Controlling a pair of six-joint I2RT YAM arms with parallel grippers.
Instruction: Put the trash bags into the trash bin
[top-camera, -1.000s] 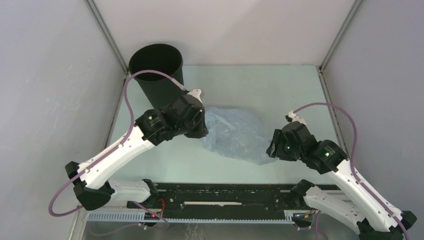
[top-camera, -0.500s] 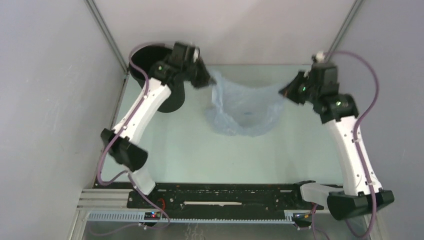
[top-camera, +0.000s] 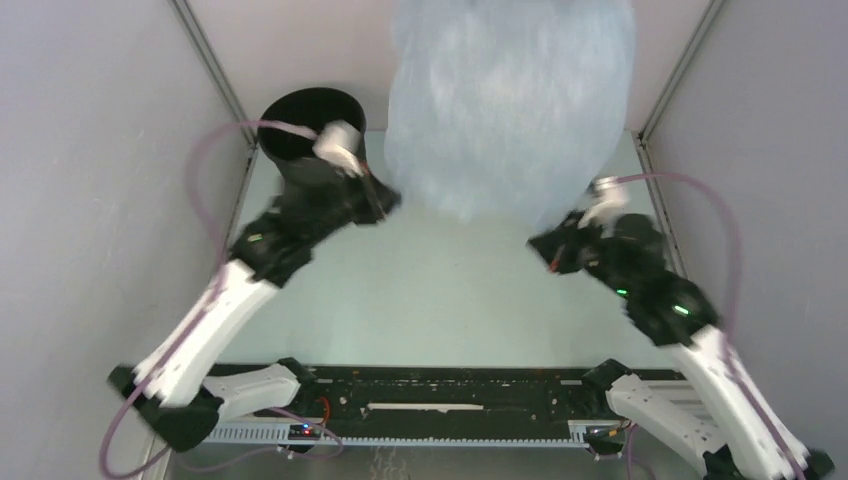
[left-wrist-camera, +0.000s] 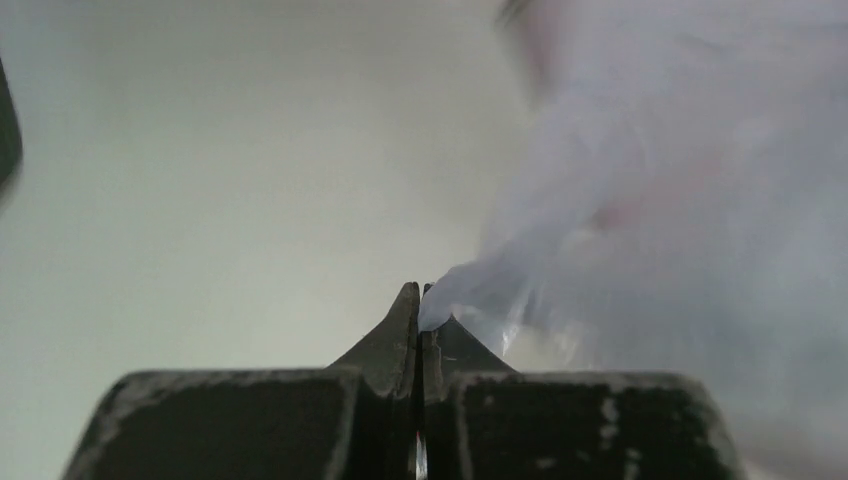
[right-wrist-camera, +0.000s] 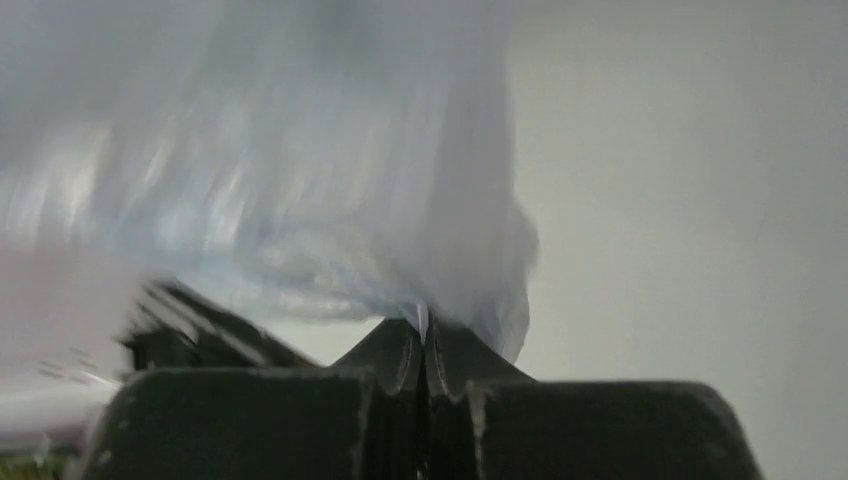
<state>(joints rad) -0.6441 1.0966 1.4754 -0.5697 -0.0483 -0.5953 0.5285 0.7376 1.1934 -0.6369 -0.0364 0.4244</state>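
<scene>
The pale blue trash bag (top-camera: 510, 100) balloons up in the air, blurred, over the back middle of the table. My left gripper (top-camera: 385, 200) is shut on its left edge, and the film is pinched between the jaws in the left wrist view (left-wrist-camera: 424, 300). My right gripper (top-camera: 545, 245) is shut on the right edge, with the film caught at the jaw tips (right-wrist-camera: 424, 330). The black trash bin (top-camera: 305, 125) stands upright and open at the back left, just behind the left gripper. The bag (left-wrist-camera: 690, 190) fills the right of the left wrist view.
Grey enclosure walls with metal corner posts (top-camera: 210, 60) close in the back and sides. The pale green table top (top-camera: 440, 300) lies bare between the arms. A black rail (top-camera: 440, 385) runs along the near edge by the arm bases.
The right gripper closed on the bag's right edge. Both arms lifted the bag off the table, then swung down and nearer. The bag has filled with air and billowed upward.
</scene>
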